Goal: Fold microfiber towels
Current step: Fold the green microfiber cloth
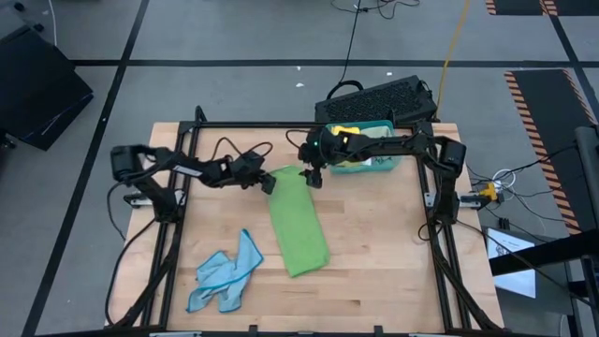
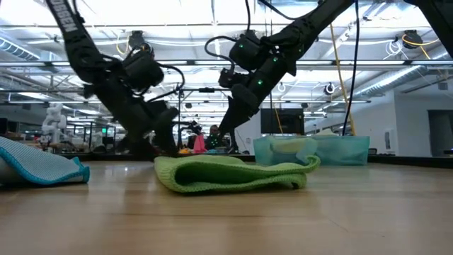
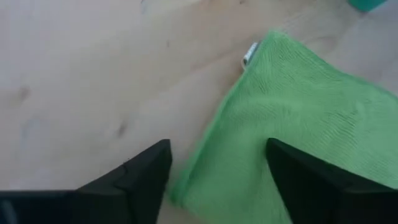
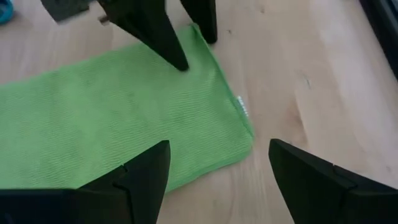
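Observation:
A bright green towel (image 1: 298, 225), folded into a long strip, lies flat on the wooden table, running from its middle toward the near edge. My left gripper (image 1: 269, 181) stands open at the strip's far left corner (image 3: 249, 143). My right gripper (image 1: 314, 176) hangs open above the far right corner, where a small white label (image 4: 241, 106) shows. A light blue towel (image 1: 225, 273) lies crumpled at the near left. My left gripper comes slanting down from the table's left. One fingertip (image 4: 180, 62) shows over the cloth at the far end, the other (image 4: 208, 37) at its edge. Whether either touches the towel, I cannot tell.
A teal tray (image 1: 379, 168) with a yellow cloth in it stands at the far right, just behind my right gripper. A black case (image 1: 379, 98) lies beyond the far edge. Bare wood spreads to the right of the green strip.

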{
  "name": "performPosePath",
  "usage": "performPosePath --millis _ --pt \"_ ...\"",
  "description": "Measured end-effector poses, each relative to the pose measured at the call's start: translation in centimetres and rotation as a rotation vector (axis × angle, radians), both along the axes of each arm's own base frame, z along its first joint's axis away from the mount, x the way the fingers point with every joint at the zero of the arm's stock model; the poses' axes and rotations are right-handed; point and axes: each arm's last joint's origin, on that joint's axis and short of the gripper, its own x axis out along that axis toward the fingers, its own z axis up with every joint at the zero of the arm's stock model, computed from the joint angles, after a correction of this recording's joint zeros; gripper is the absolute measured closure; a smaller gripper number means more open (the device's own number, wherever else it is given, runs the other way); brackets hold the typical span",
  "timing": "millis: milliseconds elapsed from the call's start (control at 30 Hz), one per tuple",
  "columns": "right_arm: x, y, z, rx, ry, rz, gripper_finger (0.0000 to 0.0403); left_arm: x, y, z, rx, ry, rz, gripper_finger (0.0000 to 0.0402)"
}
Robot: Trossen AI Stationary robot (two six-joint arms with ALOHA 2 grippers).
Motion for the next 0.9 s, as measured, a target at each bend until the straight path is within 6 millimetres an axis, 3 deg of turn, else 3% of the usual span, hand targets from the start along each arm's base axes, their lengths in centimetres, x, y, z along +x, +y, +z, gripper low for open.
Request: performPosePath --millis 233,367,733,900 --pt "-0.6 -0.6 -0.2 0.090 0.017 0.020 0.0138 0.8 0.1 -0.6 0.102 0.088 -0.131 0.0296" --pt "-0.7 0.1 -0.5 0.112 0.060 0.034 0.0138 0.9 -0.3 0.3 0.170 0.090 -0.255 0.0387" --pt "-1.5 0.9 -1.1 0.155 0.169 0.063 0.0138 2.4 -3.5 5.6 0.604 0.063 -0.590 0.0397" --pt "-1.5 0.9 -1.1 0.152 0.169 0.068 0.0137 3.2 -4.5 6.9 0.683 0.042 -0.680 0.0397"
